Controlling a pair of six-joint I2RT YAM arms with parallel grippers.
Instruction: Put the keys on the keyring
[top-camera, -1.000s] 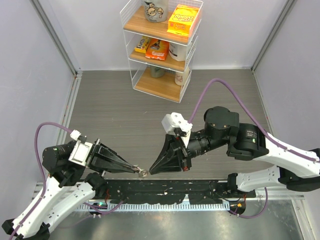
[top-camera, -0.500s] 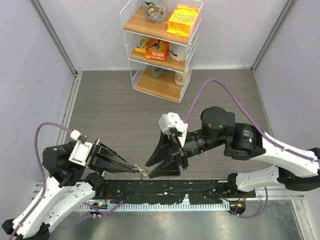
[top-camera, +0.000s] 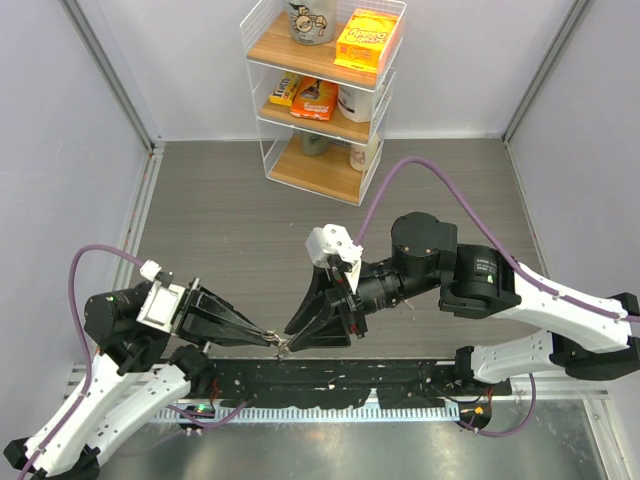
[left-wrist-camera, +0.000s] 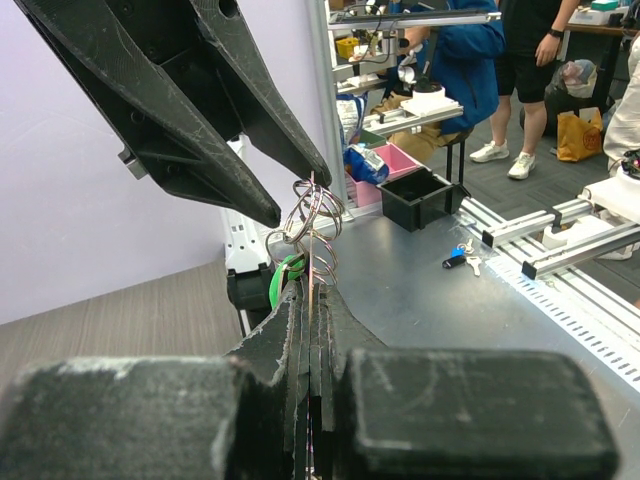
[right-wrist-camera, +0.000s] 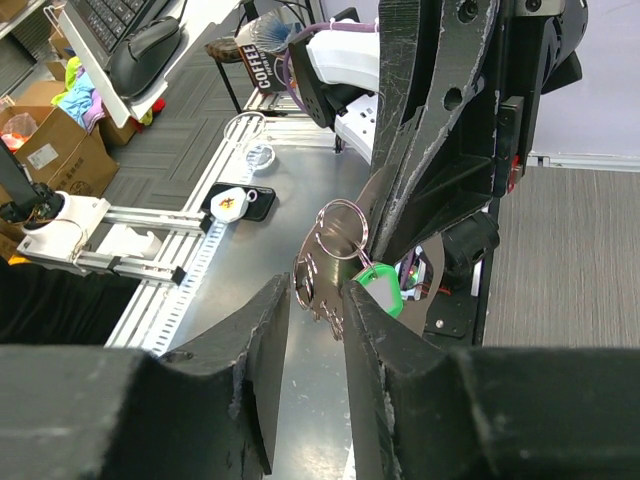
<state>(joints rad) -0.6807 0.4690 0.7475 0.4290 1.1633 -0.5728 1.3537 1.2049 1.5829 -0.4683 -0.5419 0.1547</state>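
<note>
The keyring (left-wrist-camera: 312, 212) is a bunch of silvery wire rings with a small green piece (left-wrist-camera: 284, 280). My left gripper (left-wrist-camera: 312, 288) is shut on it and holds it up off the table. It also shows in the right wrist view (right-wrist-camera: 340, 230), with the green piece (right-wrist-camera: 380, 290) and a thin shiny metal part hanging below. My right gripper (right-wrist-camera: 318, 305) is open, one finger on each side of that hanging part. In the top view the two grippers meet tip to tip, left (top-camera: 270, 340) and right (top-camera: 288, 340). The keys (left-wrist-camera: 462, 258) lie on the metal table beyond.
A white wire shelf rack (top-camera: 325, 90) with snack boxes stands at the back. A black rail (top-camera: 340, 375) runs along the near edge. A black bin (left-wrist-camera: 418, 195) sits on the metal table. A small black and white object (right-wrist-camera: 238, 203) lies there too.
My right gripper has opened and moved left, so its fingers now flank the keyring. My left gripper has held still with the keyring in it.
</note>
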